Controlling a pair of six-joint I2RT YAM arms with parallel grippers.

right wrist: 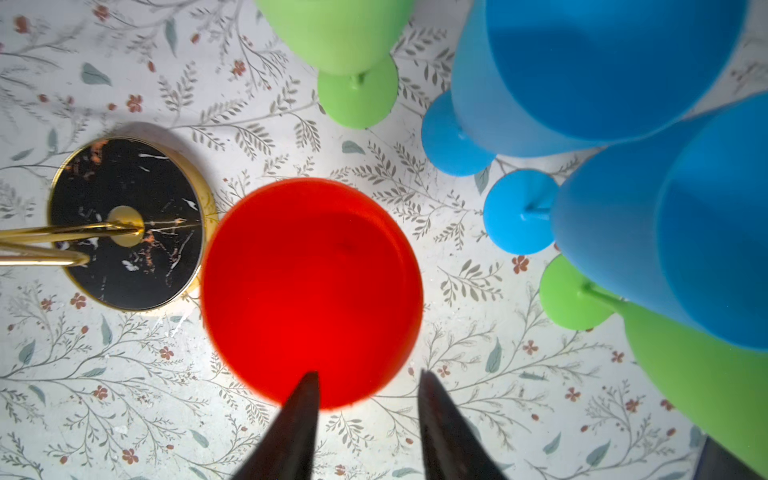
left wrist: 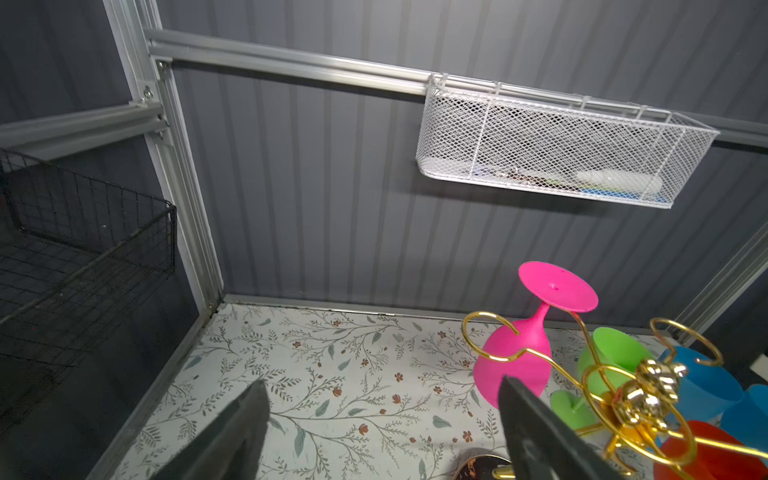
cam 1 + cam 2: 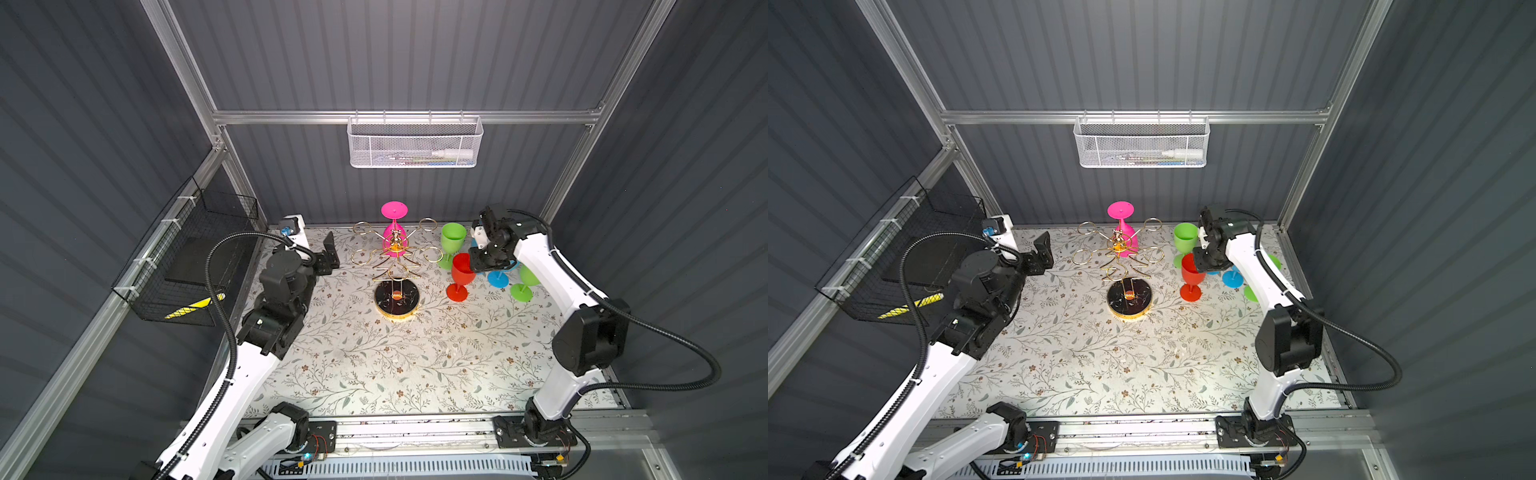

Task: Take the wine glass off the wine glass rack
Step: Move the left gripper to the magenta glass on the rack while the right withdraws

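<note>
Right fingers (image 1: pixel 299 415) stand apart astride the rim of the red glass (image 1: pixel 311 291); left fingers (image 2: pixel 237 432) gape empty near the worktop's (image 3: pixel 374 365) far-left corner; pink glass (image 3: pixel 390 230) hangs on the rack (image 3: pixel 386 301).

6 wine glasses: 1 pink (image 3: pixel 394 209), 1 red (image 3: pixel 462 270), 2 green (image 3: pixel 453 237) (image 3: pixel 521 293), 2 blue (image 1: pixel 582 62) (image 1: pixel 685 249); 1 wine glass rack (image 3: pixel 397 301); 2 baskets (image 3: pixel 415 145) (image 3: pixel 187 232).
</note>
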